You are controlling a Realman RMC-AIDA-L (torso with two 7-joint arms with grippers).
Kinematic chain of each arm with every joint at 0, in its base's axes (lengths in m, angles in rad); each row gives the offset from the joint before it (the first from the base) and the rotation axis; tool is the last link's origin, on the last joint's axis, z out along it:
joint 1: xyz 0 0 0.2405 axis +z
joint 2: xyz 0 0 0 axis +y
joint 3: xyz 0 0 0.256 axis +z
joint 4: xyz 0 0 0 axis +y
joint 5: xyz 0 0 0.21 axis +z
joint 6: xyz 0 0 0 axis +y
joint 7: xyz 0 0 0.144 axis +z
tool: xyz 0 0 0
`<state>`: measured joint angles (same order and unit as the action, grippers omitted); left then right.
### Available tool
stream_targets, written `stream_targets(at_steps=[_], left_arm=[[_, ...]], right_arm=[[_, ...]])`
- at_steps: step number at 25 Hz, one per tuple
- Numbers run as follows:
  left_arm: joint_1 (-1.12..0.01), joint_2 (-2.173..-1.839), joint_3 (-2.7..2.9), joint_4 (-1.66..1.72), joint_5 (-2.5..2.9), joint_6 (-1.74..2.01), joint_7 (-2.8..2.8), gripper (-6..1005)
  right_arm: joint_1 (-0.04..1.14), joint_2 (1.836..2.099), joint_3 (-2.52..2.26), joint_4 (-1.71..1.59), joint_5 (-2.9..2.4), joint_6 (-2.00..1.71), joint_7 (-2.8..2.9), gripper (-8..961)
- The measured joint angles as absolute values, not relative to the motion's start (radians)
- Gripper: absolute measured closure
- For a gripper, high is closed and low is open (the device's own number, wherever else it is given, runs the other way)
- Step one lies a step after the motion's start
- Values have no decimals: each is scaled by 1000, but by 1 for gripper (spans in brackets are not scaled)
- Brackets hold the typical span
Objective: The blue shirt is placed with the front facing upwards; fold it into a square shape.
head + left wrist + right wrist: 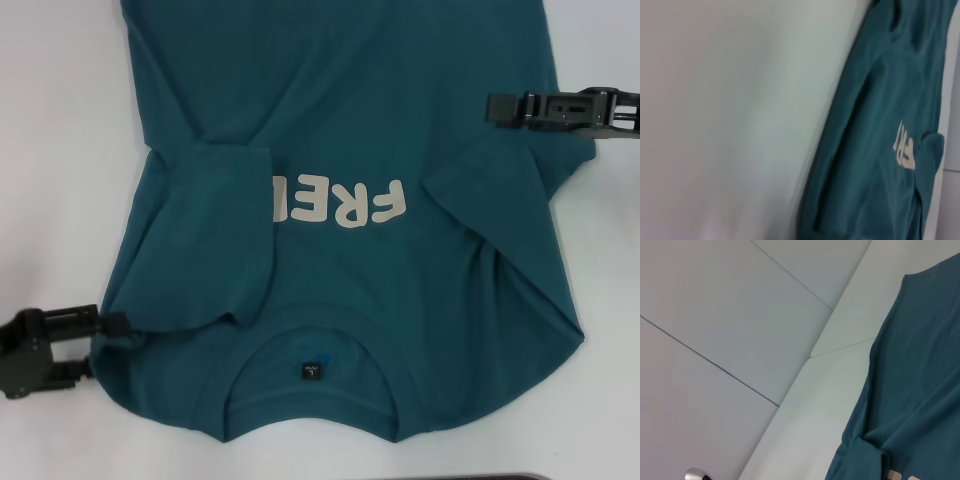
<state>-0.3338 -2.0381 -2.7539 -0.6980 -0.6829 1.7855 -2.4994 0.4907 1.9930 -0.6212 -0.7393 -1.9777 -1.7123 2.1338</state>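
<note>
The blue shirt (350, 130) is spread front-up on the white table (60, 150), with its collar and small dark neck label (311, 370) at the near edge. Both sleeves are seen folded inward over the chest, the left one covering part of the pale lettering (345, 205), of which only "FRE" is legible. The left gripper (112, 325) is positioned at the near left edge of the shirt, by the shoulder; it is open. Farther off, the right gripper (492, 107) is held over the shirt's right side, and its state cannot be told.
</note>
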Motion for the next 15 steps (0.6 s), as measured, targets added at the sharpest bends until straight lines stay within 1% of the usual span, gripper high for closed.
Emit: stream_targets(at_steps=[2,5,12,15], left_arm=[[-330,-2047,-2753,-728,-687,1789,-2501,215],[-332,-2053,-2743,-745,-674,1790,-2513,271],[-334,-2052,-2721,-746,-667,1787,-2529,401],[-333,-2052,-2706,-746,-667,1782,-2534,505]], right_arm=[[489,1991,-621,-739,-1977,-1714,2134,206],[488,1989,-620,-738,-1976,-1715,2135,206],[488,1985,-610,-738,-1976,-1717,2136,206],[488,1984,-609,-738,-1976,-1718,2137,206]])
